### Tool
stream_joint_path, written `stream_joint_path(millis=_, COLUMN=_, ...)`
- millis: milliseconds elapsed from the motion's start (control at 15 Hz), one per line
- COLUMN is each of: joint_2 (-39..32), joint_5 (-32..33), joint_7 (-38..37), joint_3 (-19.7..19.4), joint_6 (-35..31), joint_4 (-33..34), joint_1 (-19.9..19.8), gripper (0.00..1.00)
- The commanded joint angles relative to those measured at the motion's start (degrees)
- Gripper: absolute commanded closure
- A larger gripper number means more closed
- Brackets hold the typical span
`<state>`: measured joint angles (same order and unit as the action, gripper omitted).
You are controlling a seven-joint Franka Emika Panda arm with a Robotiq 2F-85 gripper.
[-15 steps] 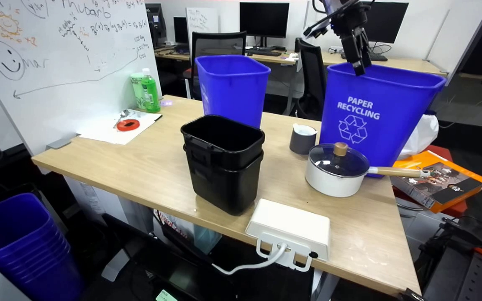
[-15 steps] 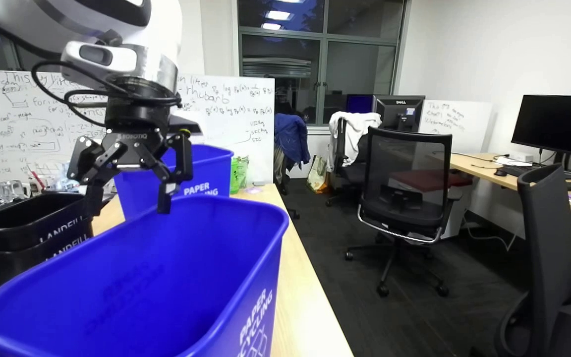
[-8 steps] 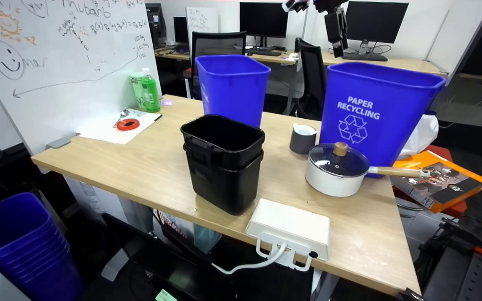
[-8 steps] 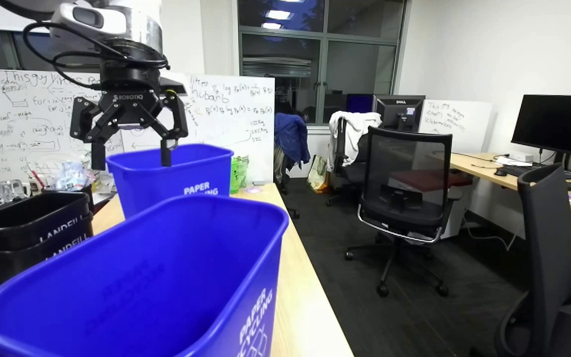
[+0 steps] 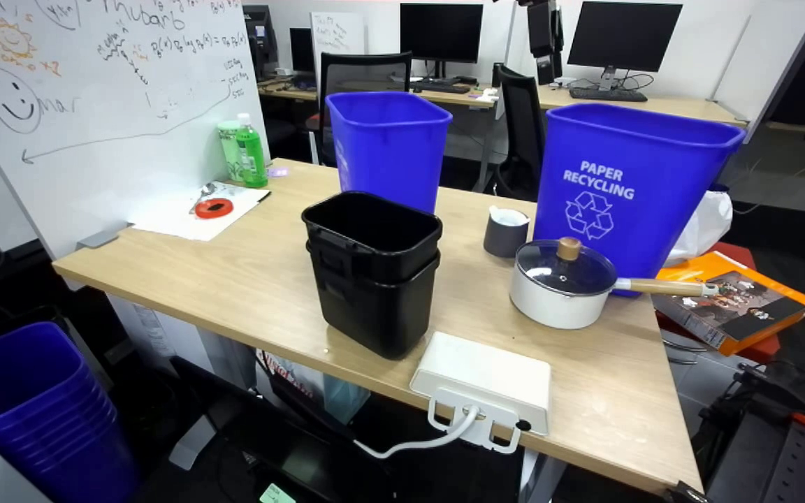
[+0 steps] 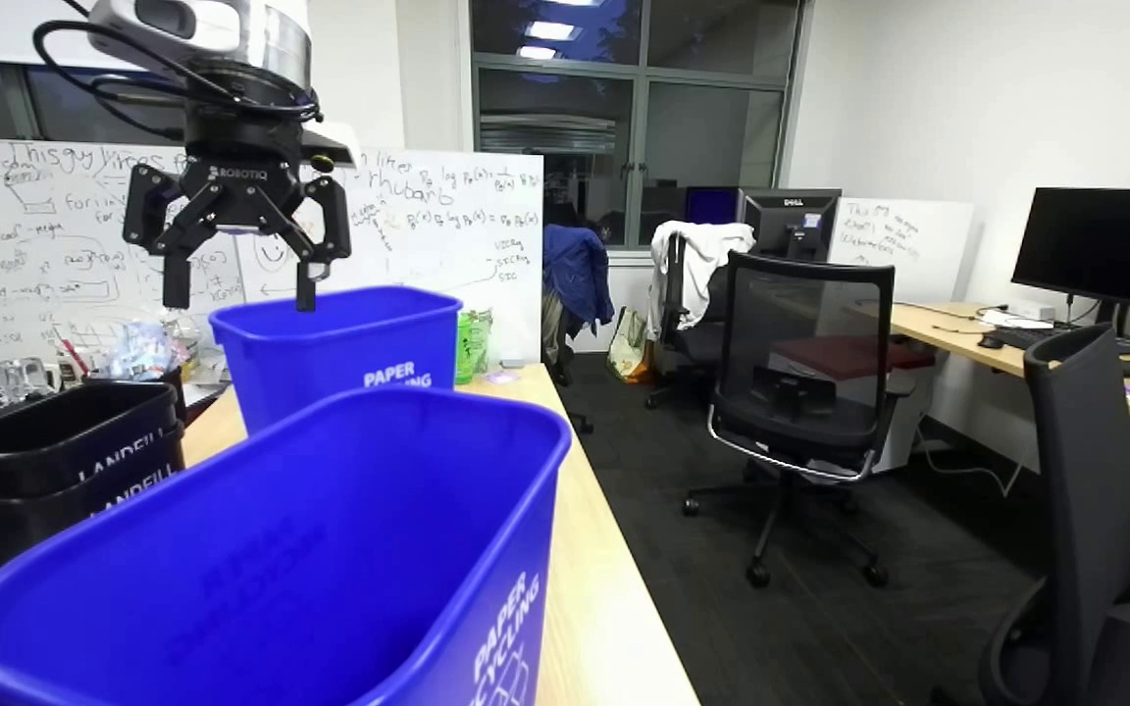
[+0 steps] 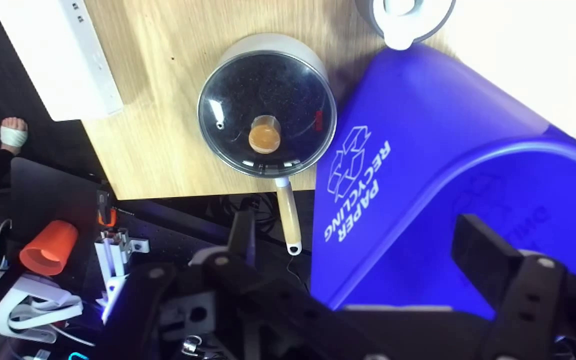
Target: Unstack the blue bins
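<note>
In an exterior view, see far bin (image 5: 394,155) and right bin (image 5: 643,192) well apart on tabletop (image 5: 249,272), presumably unstacked already. In an exterior view, note end effector (image 6: 241,299) spread wide, gripping nothing, high perhaps for clearance. In wrist view, see pan (image 7: 263,97) beside right bin, likely to save room.

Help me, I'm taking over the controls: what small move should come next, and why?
Probably just raise the gripper a little, straight up: it is open and holds nothing, while one blue bin and the other blue bin stand apart on the table, so the unstacking there looks done.
</note>
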<state>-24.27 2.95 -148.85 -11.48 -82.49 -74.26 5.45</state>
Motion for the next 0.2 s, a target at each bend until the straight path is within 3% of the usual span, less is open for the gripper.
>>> stream_joint_path(millis=0, joint_2=0.0, joint_5=0.0, joint_7=0.0, joint_3=0.1, joint_6=0.0, joint_4=0.0, joint_1=0.0, gripper=0.00)
stream_joint_path(millis=133, joint_2=0.0, joint_5=0.0, joint_7=0.0, joint_3=0.1, joint_6=0.0, joint_4=0.0, joint_1=0.0, gripper=0.00)
